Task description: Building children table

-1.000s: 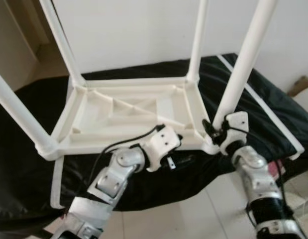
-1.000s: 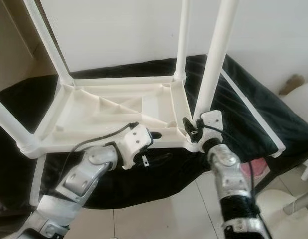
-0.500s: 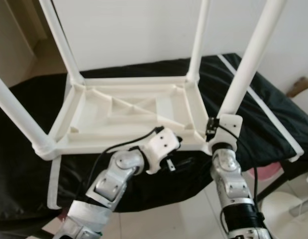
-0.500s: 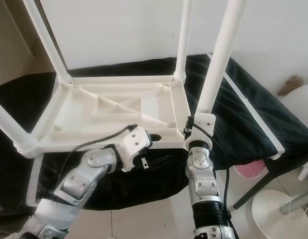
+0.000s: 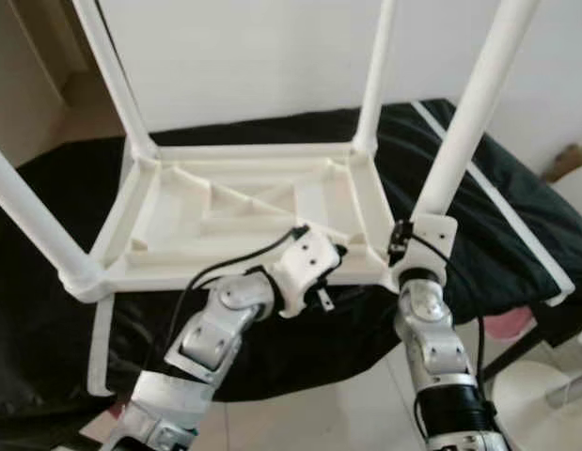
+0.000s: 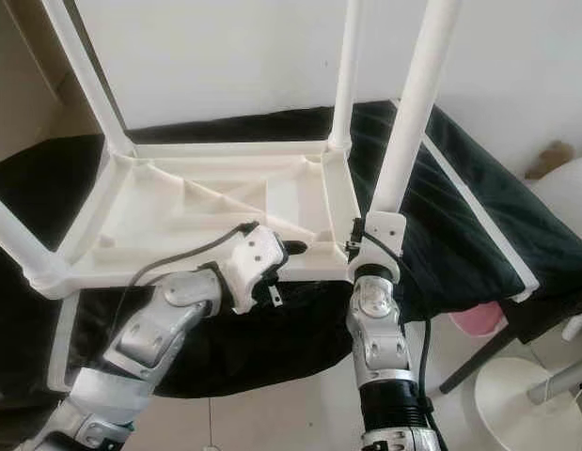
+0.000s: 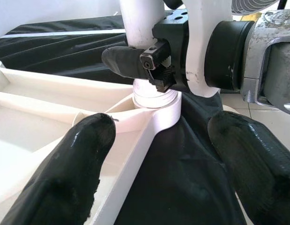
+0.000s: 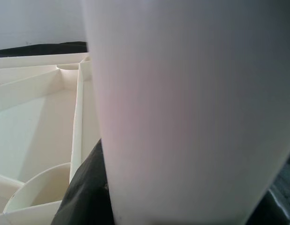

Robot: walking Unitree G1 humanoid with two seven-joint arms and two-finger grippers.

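A white plastic children's table [image 5: 178, 225] lies upside down on a black cloth [image 5: 37, 319], its legs pointing up. My right gripper [image 5: 403, 246] is shut on the base of the near right leg [image 5: 469, 122], just above its corner socket [image 7: 156, 101]. That leg [image 8: 182, 108] is close up in the right wrist view. My left gripper [image 5: 333, 261] is open and straddles the table's near rim [image 7: 135, 140] beside that corner. One finger [image 7: 65, 178] is over the ribbed underside, the other finger [image 7: 257, 173] outside over the cloth.
A white wall stands behind the table. On the tiled floor at the lower right are a round white base [image 6: 526, 395] and a pink object [image 6: 479, 319]. A white strip [image 5: 497, 207] runs along the cloth's right side. The three other legs stand upright at their corners.
My right forearm has swung in from the right and now stands nearly upright under the leg it holds. The left gripper has risen slightly toward the rim.
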